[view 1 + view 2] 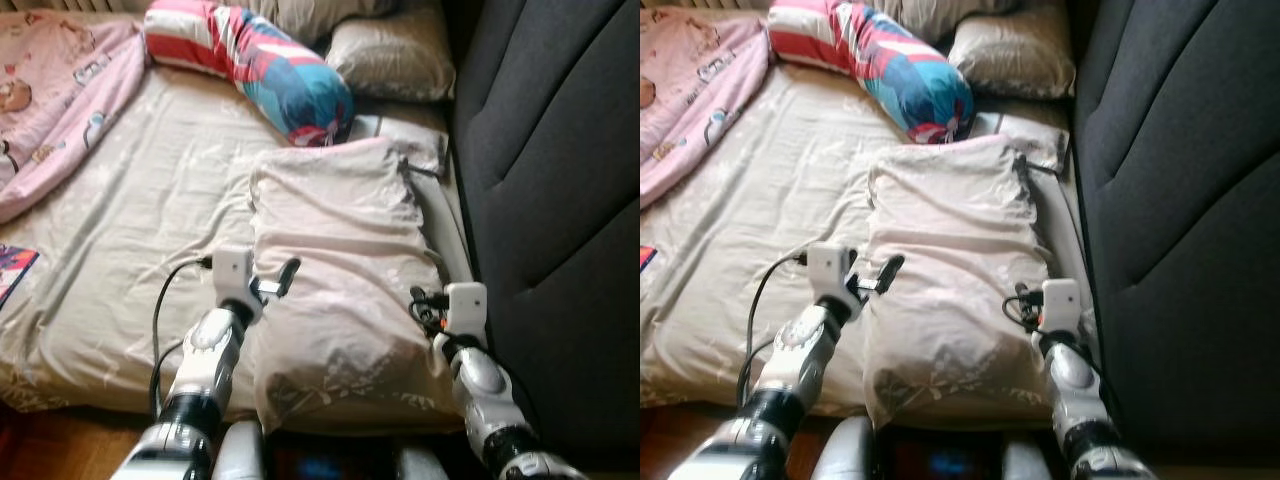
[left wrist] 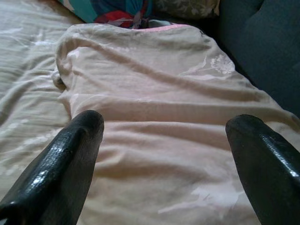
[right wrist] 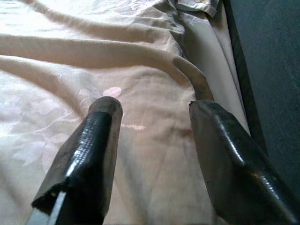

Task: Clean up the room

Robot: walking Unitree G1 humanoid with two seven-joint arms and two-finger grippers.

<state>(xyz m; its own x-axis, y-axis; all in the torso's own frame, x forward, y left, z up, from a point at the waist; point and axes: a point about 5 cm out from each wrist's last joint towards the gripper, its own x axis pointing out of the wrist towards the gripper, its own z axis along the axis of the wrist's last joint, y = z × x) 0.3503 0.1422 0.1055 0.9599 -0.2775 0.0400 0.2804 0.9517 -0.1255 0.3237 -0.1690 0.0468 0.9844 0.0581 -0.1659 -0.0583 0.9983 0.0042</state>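
The left end effector [image 2: 164, 140] is spread wide, its two black fingers [image 2: 65, 164] hovering low over the near left part of a large beige pillow [image 1: 340, 280], with nothing between them. The right end effector [image 3: 154, 140] sits at the pillow's near right edge, its fingers [image 3: 89, 154] parted and resting close against the cloth without pinching it.

The pillow is pale beige with a faint white flower print, soft and creased in long folds, its near end bulging at the bed's front edge. It lies lengthwise on the bed [image 1: 140, 220], close to the dark grey upholstered panel [image 1: 550, 180] on the robot's right.

Beyond its far end lies a rolled bolster [image 1: 250, 60] striped red, white and blue, touching or just beside the pillow's top. A second beige pillow [image 1: 390, 60] sits further back by the panel. A pink printed blanket [image 1: 50, 100] is bunched at the far left of the bed sheet.
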